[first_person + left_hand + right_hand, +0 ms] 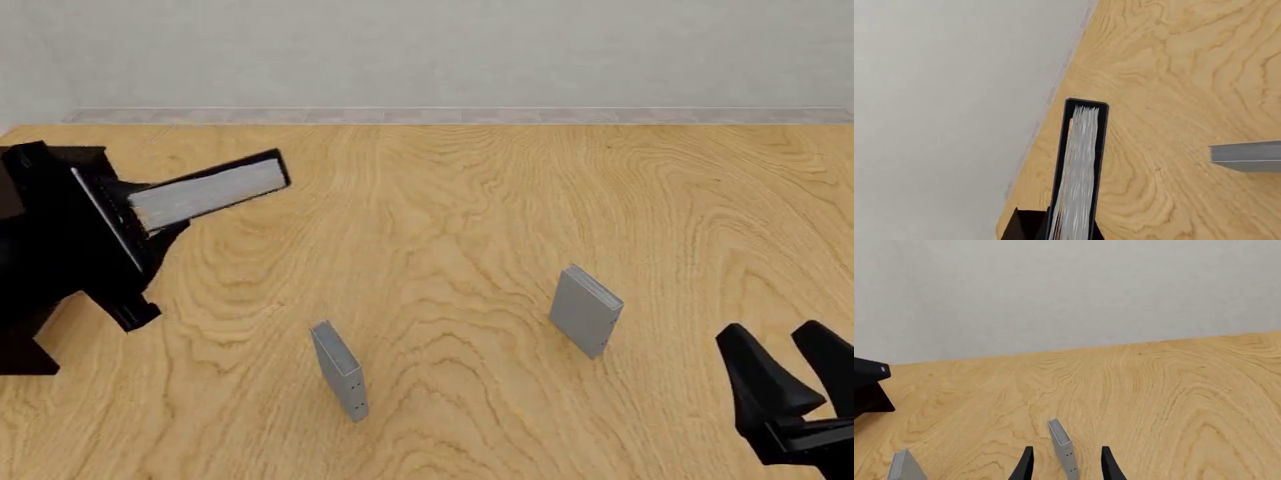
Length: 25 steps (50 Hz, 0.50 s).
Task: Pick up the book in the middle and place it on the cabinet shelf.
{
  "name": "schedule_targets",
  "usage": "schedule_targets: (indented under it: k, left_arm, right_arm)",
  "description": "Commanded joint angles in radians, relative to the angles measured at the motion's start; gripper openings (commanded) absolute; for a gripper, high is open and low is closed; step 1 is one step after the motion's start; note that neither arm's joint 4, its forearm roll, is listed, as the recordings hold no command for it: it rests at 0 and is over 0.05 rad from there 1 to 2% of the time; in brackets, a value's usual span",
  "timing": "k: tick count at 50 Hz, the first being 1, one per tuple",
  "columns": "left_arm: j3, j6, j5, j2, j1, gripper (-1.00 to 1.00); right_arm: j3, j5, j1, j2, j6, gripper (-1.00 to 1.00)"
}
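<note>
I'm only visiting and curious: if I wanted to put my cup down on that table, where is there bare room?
The widest bare wood runs along the far wall, beyond the two grey books. The strip between those books is free too. It is crowded at the left, where the left gripper holds the black book aloft, and at the near right by the open right gripper.

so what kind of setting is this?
Likely a simulated tabletop test scene: bare wood-grain table, plain grey wall, and only books and a dark cabinet shelf as props, a black book in the left tool.
</note>
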Motion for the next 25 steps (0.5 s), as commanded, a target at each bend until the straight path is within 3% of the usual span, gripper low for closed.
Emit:
schedule_targets:
  k: [1,9,10,25]
  left_arm:
    - [0.017,0.094,-0.083,-0.025,0.096,-1.0]
    - [0.034,0.136,-0.129,-0.028,0.121,-1.0]
    - [0.05,0.18,-0.187,-0.022,0.147,-1.0]
    - [-0.054,0.163,-0.197,0.017,0.237,-1.0]
  right_arm:
    - [0.0,0.004,0.001,-0.004,-0.001,1.0]
    - [0.0,0.006,0.002,-0.006,-0.001,1.0]
    - [0.0,0.007,0.002,-0.007,-0.001,1.0]
    - [0.0,-0.003,0.002,0.005,-0.002,1.0]
